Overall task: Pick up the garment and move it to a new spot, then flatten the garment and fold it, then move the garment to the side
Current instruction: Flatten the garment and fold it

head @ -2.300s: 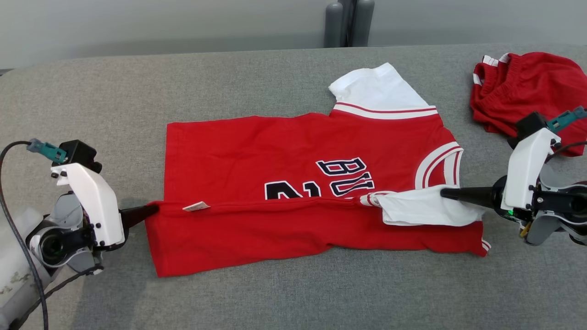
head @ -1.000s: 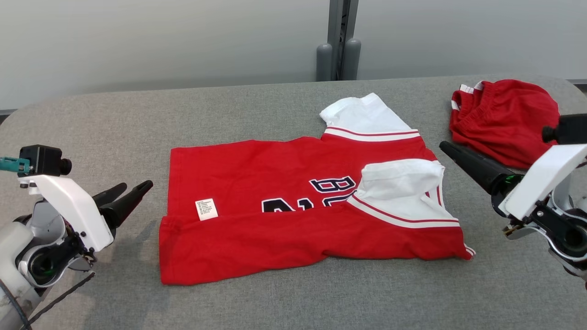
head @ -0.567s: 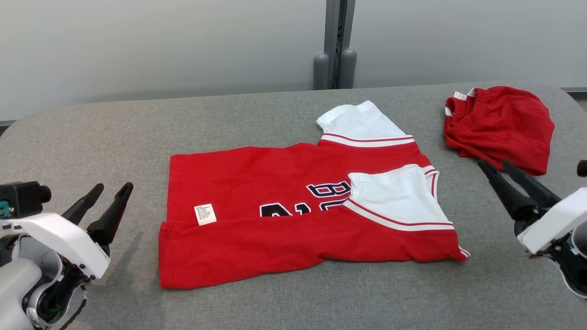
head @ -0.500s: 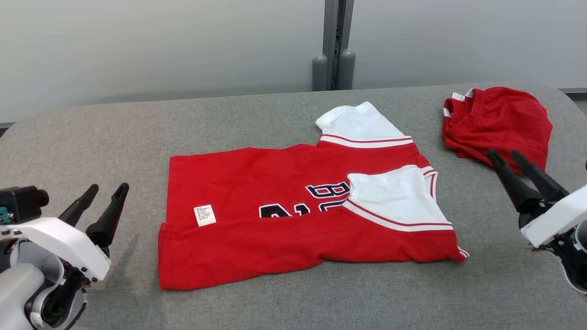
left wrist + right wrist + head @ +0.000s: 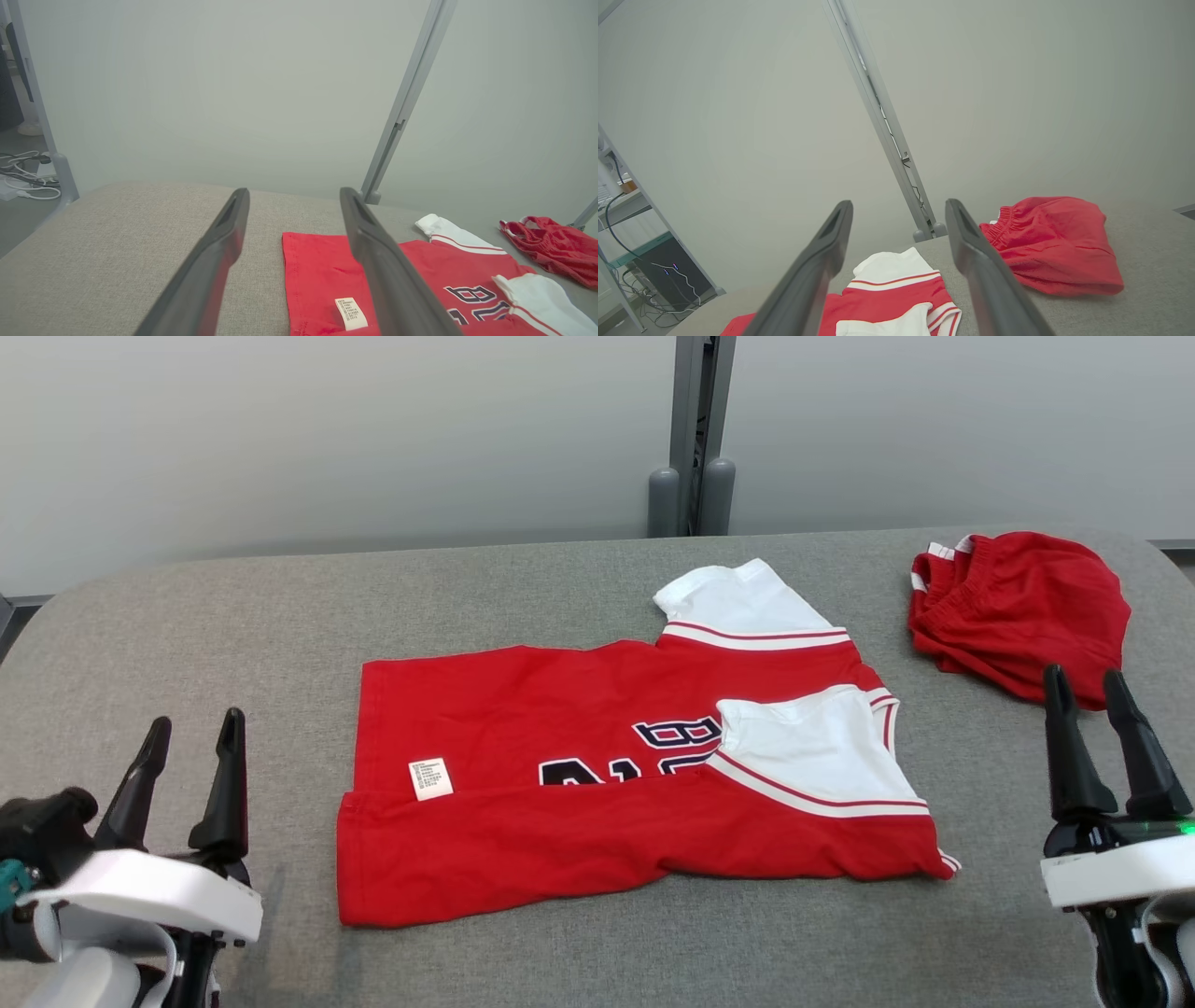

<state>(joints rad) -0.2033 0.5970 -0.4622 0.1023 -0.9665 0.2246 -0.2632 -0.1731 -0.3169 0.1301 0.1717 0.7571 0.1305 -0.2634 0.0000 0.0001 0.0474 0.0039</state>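
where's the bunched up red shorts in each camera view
Head view: red shorts in the upper right.
Left wrist view: shorts at the far right edge, lower half.
Right wrist view: shorts right of centre, lower half.
Shared landmark: the far white jersey sleeve, lying left of the shorts in every view.

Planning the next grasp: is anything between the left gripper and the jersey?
No. In the head view the table between the left gripper and the jersey is bare.
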